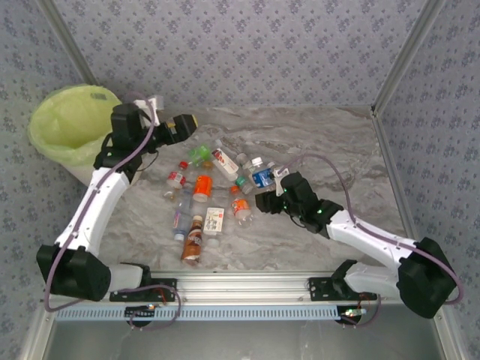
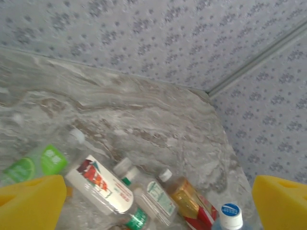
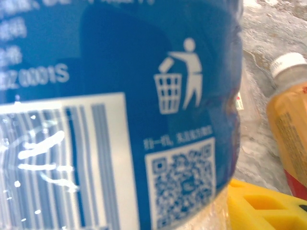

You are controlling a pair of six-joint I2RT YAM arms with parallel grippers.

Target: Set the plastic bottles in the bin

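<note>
Ten-odd plastic bottles (image 1: 202, 187) lie clustered mid-table, well apart from the bin (image 1: 52, 131) at the far left corner. The right gripper (image 1: 264, 201) looks pinched partway shut on a blue-labelled bottle (image 3: 120, 96). The left gripper (image 1: 184, 124) hangs wide and bare near the bin. I'd reckon they're light, thin-walled and slick, best squeezed gently across the labelled middle.

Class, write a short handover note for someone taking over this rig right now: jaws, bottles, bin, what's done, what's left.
Left gripper: jaws open, empty, near the bin.
Right gripper: blue-label bottle right at its jaws; grip unconfirmed.
Other bottles lie clustered on the table.
Done: no bottle seen in the bin.
Left: bin every bottle.
</note>
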